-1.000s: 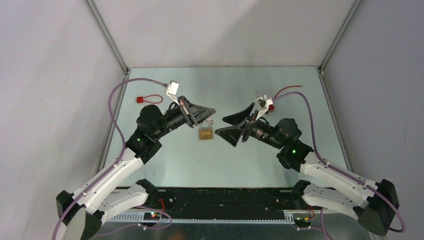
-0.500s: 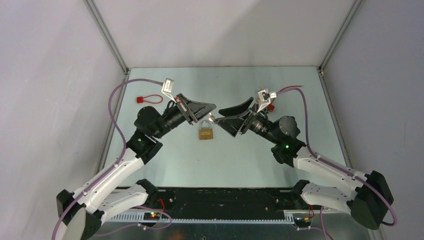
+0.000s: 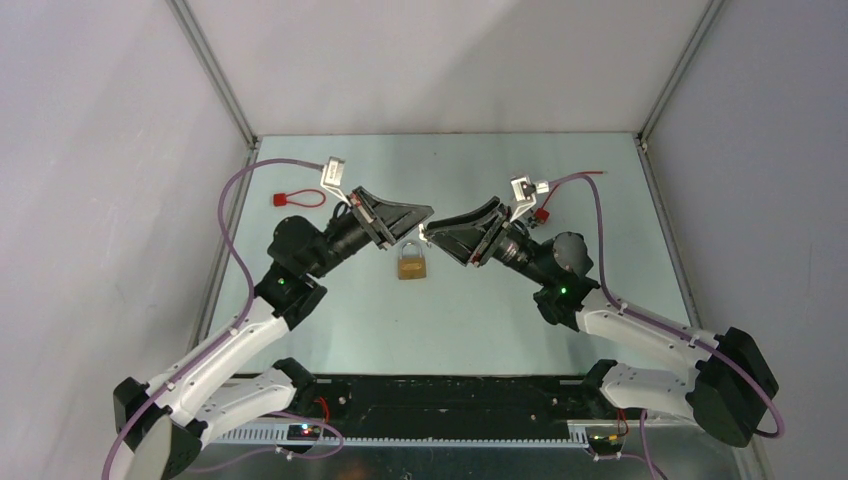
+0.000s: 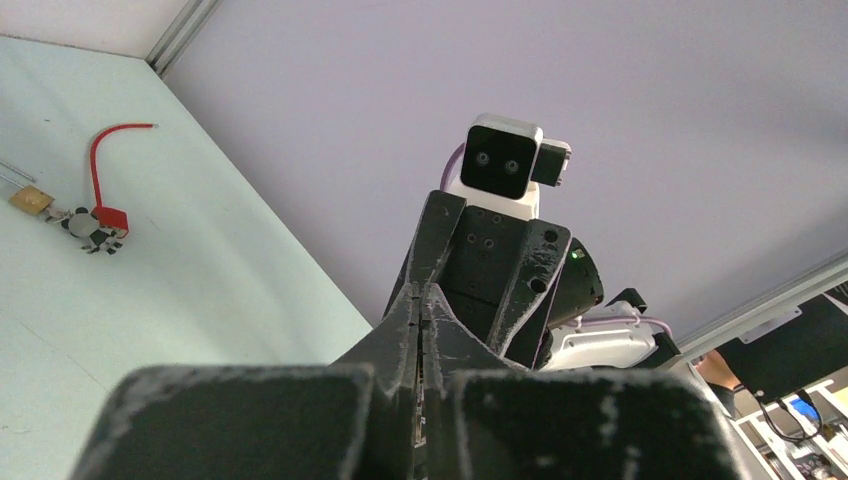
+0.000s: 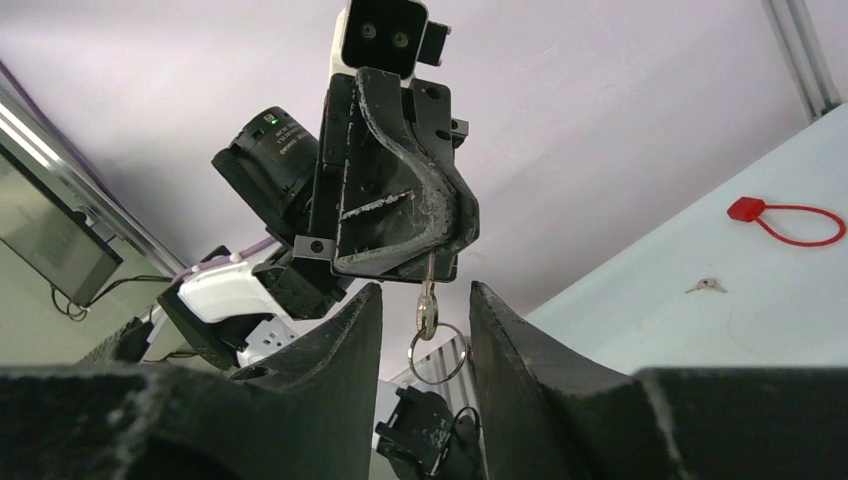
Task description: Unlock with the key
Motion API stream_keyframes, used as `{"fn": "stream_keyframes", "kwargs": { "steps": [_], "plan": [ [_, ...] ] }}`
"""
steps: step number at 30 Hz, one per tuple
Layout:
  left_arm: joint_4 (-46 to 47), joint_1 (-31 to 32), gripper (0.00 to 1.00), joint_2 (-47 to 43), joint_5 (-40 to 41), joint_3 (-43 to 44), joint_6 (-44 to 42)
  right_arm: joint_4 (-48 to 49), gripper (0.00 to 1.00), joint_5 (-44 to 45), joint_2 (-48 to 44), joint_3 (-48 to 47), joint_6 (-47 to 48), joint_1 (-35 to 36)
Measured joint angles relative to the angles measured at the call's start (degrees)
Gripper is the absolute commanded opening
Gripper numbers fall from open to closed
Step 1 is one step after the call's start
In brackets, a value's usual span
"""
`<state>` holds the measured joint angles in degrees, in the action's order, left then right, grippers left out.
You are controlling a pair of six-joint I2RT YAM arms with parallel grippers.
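Observation:
The key (image 5: 427, 298) is a small silvery piece with a wire ring (image 5: 435, 352) hanging from its head. Its blade is pinched in the tips of my left gripper (image 5: 425, 262), which is shut on it. My right gripper (image 5: 426, 290) stands with one finger on each side of the key's head, a gap showing on both sides. In the top view the two grippers meet tip to tip, left (image 3: 424, 220) and right (image 3: 426, 235), just above the brass padlock (image 3: 411, 264) lying on the table. The left wrist view shows my left gripper's (image 4: 422, 296) fingers pressed together.
A red tag (image 3: 285, 198) with a wire loop lies at the back left of the table. Another red tag (image 3: 543, 213) lies at the back right beside the right arm's cable. A spare small key (image 5: 707, 286) lies on the table. Aluminium rails (image 3: 225, 215) edge the table.
My right gripper has moved left and up to the left gripper's tip, and its jaws have narrowed around the hanging key. The left gripper has stayed shut on the key.

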<state>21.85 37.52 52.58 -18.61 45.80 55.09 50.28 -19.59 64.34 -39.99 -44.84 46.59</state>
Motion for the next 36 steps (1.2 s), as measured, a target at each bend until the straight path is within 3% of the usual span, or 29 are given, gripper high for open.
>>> {"fn": "stream_keyframes", "kwargs": {
  "steps": [18, 22, 26, 30, 33, 36],
  "plan": [
    [0.4, 0.1, 0.0, -0.2, 0.6, 0.0, -0.1, 0.2, 0.31, 0.1, 1.0, 0.0, -0.8, 1.1],
    [0.4, 0.1, 0.0, -0.3, 0.7, 0.0, -0.1, 0.1, 0.19, 0.2, 1.0, 0.0, -0.7, 1.3],
    [0.6, 0.1, 0.0, -0.8, 1.2, -0.4, -0.2, -0.1, 0.01, 0.5, 1.0, 0.0, -0.5, 1.4],
    [1.0, 0.1, 0.0, -1.5, 1.8, -1.2, -0.3, -1.0, 0.0, 1.0, 0.8, 0.0, -0.5, 1.5],
    [1.2, 0.2, 0.07, -1.9, 2.4, -2.0, -1.0, -2.4, 0.0, 1.3, 0.3, 0.0, -0.1, 1.5],
    [0.6, 0.2, 0.2, -2.9, 3.5, -2.8, -2.2, -4.5, 0.0, 1.9, -0.7, 0.0, 0.7, 1.6]
  ]
}}
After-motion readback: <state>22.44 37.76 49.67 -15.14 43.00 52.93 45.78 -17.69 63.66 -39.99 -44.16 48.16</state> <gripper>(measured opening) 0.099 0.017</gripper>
